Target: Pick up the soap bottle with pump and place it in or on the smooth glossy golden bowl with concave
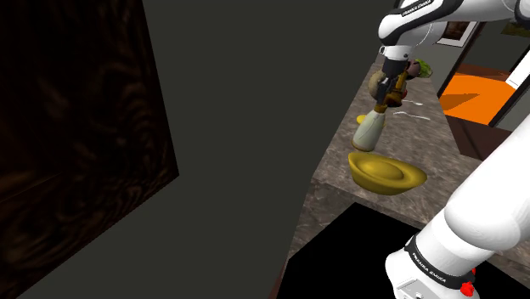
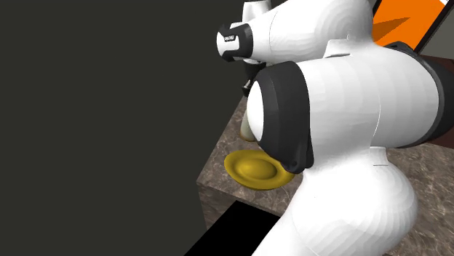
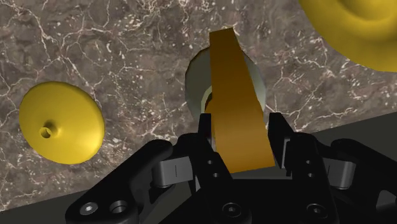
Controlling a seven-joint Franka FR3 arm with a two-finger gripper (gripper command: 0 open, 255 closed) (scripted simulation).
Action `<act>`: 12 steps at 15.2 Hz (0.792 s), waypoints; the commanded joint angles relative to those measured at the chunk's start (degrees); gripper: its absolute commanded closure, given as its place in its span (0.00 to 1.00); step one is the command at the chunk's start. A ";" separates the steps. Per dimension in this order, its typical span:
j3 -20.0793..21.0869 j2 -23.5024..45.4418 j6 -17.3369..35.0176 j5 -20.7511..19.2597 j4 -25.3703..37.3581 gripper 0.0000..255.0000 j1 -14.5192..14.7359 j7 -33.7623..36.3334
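Soap bottle, cream body, amber pump [image 1: 371,127], near dark marbled worktop [image 1: 335,170] edge, just beside glossy golden bowl [image 1: 386,172]. Black end effector [image 3: 243,130] pinching pump. Grasp done; lift unclear; placement left.

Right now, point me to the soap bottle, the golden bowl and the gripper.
soap bottle [image 1: 369,132], shoulder view, on its pale lower body.
golden bowl [image 1: 379,181], shoulder view, on its outer wall.
gripper [image 3: 242,124], wrist view, midway between its fingertips.
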 commanded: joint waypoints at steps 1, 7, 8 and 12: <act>0.07 -0.44 -1.60 -0.19 1.23 1.00 0.08 0.11; 0.21 -1.35 -6.12 -0.57 4.96 1.00 0.21 0.16; 0.23 -1.45 -6.88 -0.61 5.63 1.00 0.23 0.15; 0.30 -1.72 -9.92 -0.69 8.44 1.00 0.29 0.04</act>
